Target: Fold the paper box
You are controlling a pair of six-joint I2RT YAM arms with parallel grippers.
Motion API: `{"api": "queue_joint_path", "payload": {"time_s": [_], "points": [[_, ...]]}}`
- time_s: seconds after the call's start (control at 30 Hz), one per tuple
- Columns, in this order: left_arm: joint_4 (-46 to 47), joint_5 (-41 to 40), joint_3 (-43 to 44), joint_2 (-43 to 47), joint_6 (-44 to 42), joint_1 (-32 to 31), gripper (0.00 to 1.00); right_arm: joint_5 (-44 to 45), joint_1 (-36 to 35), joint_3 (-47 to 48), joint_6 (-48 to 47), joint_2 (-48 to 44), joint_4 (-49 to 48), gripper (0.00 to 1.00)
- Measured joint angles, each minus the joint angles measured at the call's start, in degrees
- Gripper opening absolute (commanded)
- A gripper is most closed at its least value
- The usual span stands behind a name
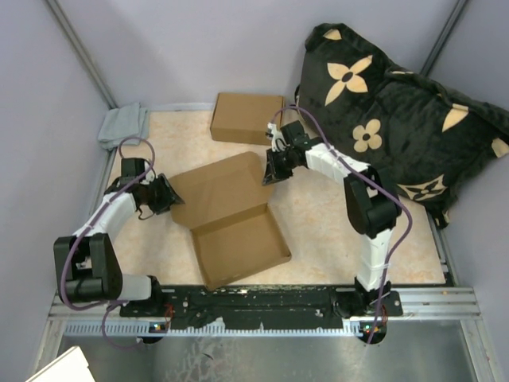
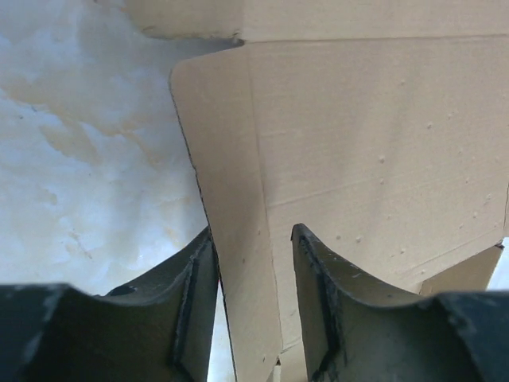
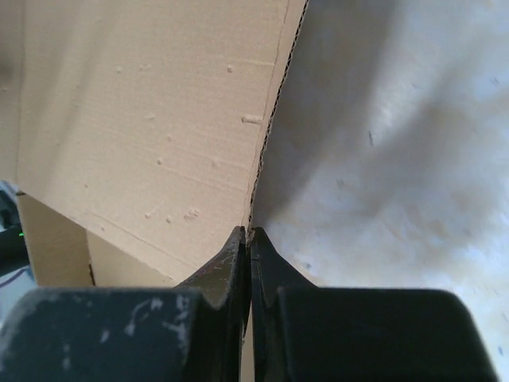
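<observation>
The right hand [image 3: 248, 235] is pinched fully closed on the raw edge of the raised lid [image 1: 219, 187] of the paper box [image 1: 238, 239], at the lid's right corner. The left hand [image 2: 253, 235] is at the lid's left side, its fingers [image 2: 314, 294] about half spread with the lid's side flap [image 2: 231, 239] lying between them; whether the pads touch it I cannot tell. The paper box sits open on the counter [image 1: 334, 231], its tray nearest the arm bases. Beyond the paper box lies a closed brown box [image 1: 246, 118]. Far left of it is a grey cloth [image 1: 123, 125], and far right a black flowered cushion [image 1: 398, 119].
</observation>
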State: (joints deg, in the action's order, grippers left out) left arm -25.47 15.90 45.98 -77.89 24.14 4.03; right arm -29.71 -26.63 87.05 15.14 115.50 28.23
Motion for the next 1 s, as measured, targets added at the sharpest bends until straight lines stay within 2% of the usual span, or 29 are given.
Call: {"api": "queue_joint_path", "payload": {"time_s": [0.23,0.33,0.43,0.5,0.57,0.6,0.67,0.8,1.0], "points": [[1.2,1.6,1.7,-2.1,-0.2,-2.4,0.24,9.2,-1.5,-11.7,0.2,-11.1,-1.9,0.00],[1.1,0.0,4.1,-4.1,-0.3,-6.5,0.15,13.6,-2.6,-16.8,1.0,-16.4,-2.9,0.00],[0.9,-2.6,7.2,-5.1,-0.7,-11.3,0.02,17.8,-3.7,-21.5,1.8,-21.9,-3.7,0.00],[0.5,-4.4,9.8,-6.0,-1.1,-13.7,0.00,20.2,-3.7,-23.9,2.4,-24.8,-4.5,0.02],[0.3,-6.2,12.6,-7.2,-1.7,-15.6,0.00,22.3,-3.6,-25.6,3.0,-26.8,-5.5,0.29],[0.3,-7.2,13.7,-7.5,-2.1,-16.6,0.00,23.0,-3.6,-26.2,3.3,-27.5,-5.8,0.39],[1.1,-9.0,14.7,-7.3,-3.1,-18.4,0.00,23.7,-3.7,-26.4,3.5,-28.4,-6.1,0.51],[4.1,-10.7,13.7,-4.1,-5.6,-20.7,0.00,24.4,-3.0,-25.0,3.0,-29.1,-5.6,0.54],[16.3,-10.8,4.5,9.9,-10.2,-21.6,0.00,23.3,1.9,-17.1,1.2,-29.1,-2.4,0.53]]}}
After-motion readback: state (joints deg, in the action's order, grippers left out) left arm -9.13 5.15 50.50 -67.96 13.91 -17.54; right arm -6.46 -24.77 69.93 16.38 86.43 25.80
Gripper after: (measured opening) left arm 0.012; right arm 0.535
